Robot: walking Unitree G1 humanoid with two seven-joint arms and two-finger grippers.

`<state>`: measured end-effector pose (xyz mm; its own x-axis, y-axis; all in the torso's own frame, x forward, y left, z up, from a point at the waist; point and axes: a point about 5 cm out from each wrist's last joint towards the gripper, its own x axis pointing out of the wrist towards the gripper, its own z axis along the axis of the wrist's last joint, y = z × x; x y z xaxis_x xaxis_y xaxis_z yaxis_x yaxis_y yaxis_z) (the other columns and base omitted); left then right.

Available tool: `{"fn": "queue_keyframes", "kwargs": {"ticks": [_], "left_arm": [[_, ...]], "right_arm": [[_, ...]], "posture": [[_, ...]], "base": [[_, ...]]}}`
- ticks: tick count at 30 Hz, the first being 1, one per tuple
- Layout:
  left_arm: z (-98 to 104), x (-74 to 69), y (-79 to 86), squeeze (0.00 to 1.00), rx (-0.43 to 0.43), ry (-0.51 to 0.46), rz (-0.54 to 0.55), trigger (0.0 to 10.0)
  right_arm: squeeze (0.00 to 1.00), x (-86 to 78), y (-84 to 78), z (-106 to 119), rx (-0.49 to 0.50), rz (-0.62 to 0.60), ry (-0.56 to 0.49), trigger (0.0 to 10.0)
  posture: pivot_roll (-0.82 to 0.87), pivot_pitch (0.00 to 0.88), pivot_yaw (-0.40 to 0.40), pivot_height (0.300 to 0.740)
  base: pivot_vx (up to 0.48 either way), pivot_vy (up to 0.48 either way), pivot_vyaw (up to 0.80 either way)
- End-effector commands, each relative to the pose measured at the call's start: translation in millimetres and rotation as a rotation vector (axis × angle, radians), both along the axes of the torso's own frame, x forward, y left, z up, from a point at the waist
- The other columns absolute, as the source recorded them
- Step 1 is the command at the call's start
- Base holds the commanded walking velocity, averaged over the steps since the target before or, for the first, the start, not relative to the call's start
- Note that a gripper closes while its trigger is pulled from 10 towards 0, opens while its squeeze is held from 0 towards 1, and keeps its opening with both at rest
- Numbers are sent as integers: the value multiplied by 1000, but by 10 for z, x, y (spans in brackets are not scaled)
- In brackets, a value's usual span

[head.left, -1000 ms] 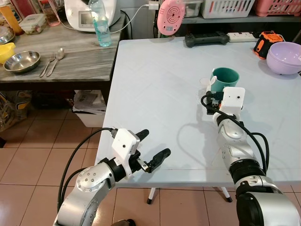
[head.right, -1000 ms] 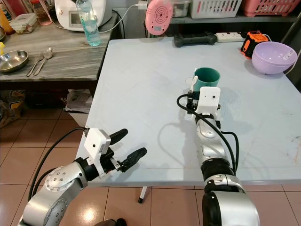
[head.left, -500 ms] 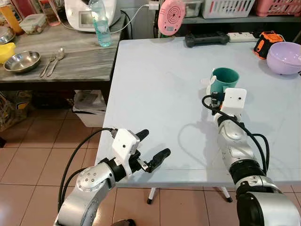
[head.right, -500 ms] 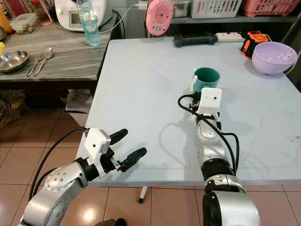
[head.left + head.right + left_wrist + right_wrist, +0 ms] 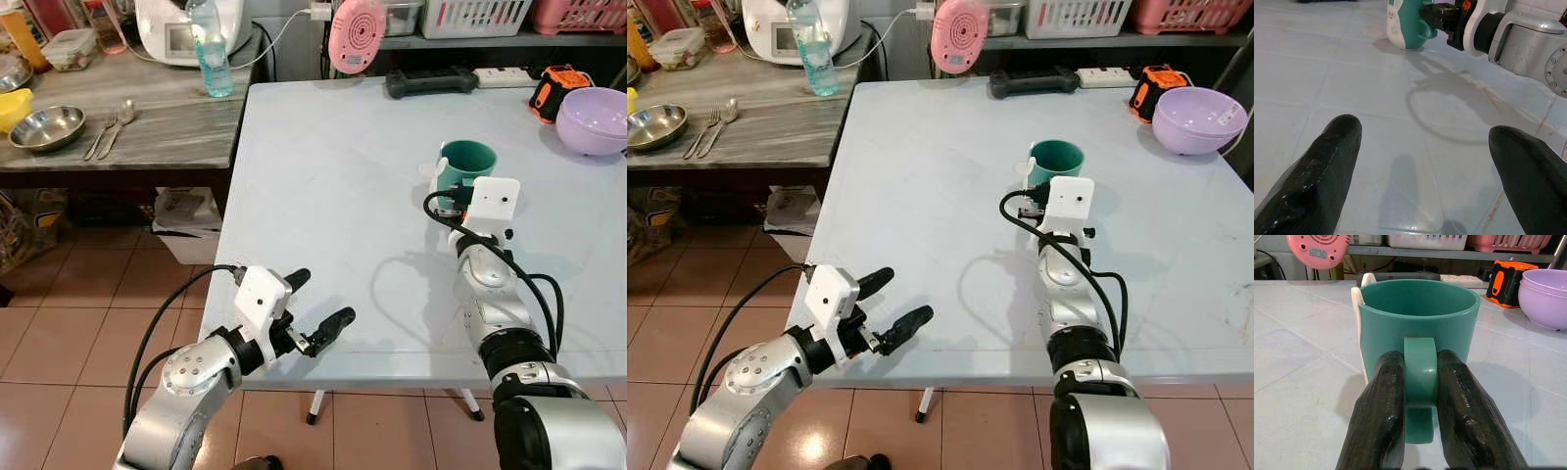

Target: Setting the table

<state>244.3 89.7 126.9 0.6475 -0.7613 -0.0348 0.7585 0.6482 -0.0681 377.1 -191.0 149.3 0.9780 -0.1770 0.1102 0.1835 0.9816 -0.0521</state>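
Note:
A teal mug (image 5: 467,163) with a white patch on its side stands upright on the pale table (image 5: 333,186), right of the middle. My right gripper (image 5: 1420,363) is shut on the mug's handle (image 5: 1420,367), one black finger pressed against each side of it. The right arm (image 5: 487,274) reaches over the table from the near edge. My left gripper (image 5: 321,297) hangs at the table's front left edge, open, with nothing between its fingers (image 5: 1327,166). In the left wrist view the mug (image 5: 1405,24) stands far ahead with the right gripper just to the right of it.
A purple bowl (image 5: 593,119) and an orange-black tool (image 5: 556,88) sit at the table's far right. A pink fan (image 5: 356,34) and a black device (image 5: 431,81) line the back edge. The side counter (image 5: 167,127) on the left holds a steel bowl (image 5: 45,127), cutlery (image 5: 110,127) and a water bottle (image 5: 208,49).
My right wrist has shifted slightly to the right with the mug handle in its grip; the mug has barely moved. The left arm has stayed still.

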Motion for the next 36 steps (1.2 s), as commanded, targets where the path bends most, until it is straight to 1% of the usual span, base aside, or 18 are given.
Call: {"fn": "queue_keyframes", "kwargs": {"ticks": [1, 9, 15, 18, 22, 23, 24, 25, 26, 29, 30, 31, 35, 36], "left_arm": [[-7, 19, 8, 0, 12, -2, 5, 10000], [-11, 15, 18, 0, 18, -2, -2, 10000], [-5, 30, 20, 0, 24, -12, -7, 10000], [-6, 54, 13, 0, 18, -10, -15, 10000], [9, 103, 21, 0, 11, -18, -21, 10000], [11, 130, 24, 0, 8, -19, -18, 10000], [12, 148, 23, 0, 7, -23, -14, 10000], [13, 160, 22, 0, 6, -25, -12, 10000], [33, 194, 17, 0, -13, -26, 3, 10000], [103, 293, -1, 0, -60, -37, 43, 10000], [103, 293, -1, 0, -60, -37, 43, 10000], [126, 329, 8, 0, -73, -45, 70, 10000], [155, 390, 77, 0, -83, -71, 154, 10000], [155, 390, 77, 0, -83, -71, 154, 10000]], "right_arm": [[0, 21, 1, 55, -2, -6, -18, 0], [0, 8, 3, 44, 8, -12, -23, 0], [0, -22, -16, 115, 48, 7, -66, 0], [0, -57, -51, 159, 62, 17, -90, 0], [0, -142, -40, 178, 62, 53, -112, 0], [0, -177, -29, 174, 63, 61, -116, 824], [0, -199, -19, 168, 66, 68, -117, 2431], [0, -214, -13, 165, 69, 73, -117, 2431], [0, -249, 15, 149, 70, 85, -112, 9882], [0, -385, 120, 90, 70, 127, -99, 10000], [0, -385, 120, 90, 70, 127, -99, 10000], [0, -451, 168, 65, 60, 141, -98, 10000], [0, -607, 235, 19, 72, 160, -84, 10000], [0, -607, 235, 19, 72, 160, -84, 10000]], "posture": [[52, 111, 59, 740], [50, 115, 72, 740], [39, 101, 74, 740], [28, 86, 73, 740], [9, 62, 72, 740], [8, 59, 72, 740], [2, 49, 72, 740], [2, 49, 72, 740], [-7, 39, 74, 740], [-16, 25, 71, 740], [-16, 25, 71, 740], [-20, 17, 72, 740], [-23, 10, 75, 740], [-23, 10, 75, 740]], "base": [[0, 0, 0], [0, 0, 0], [0, 0, 0], [0, 0, 0], [0, 0, 0], [0, 0, 0], [0, 0, 0], [0, 0, 0], [0, 0, 0], [0, 0, 0], [0, 0, 0], [0, 0, 0], [0, 0, 0], [0, 0, 0]]}}
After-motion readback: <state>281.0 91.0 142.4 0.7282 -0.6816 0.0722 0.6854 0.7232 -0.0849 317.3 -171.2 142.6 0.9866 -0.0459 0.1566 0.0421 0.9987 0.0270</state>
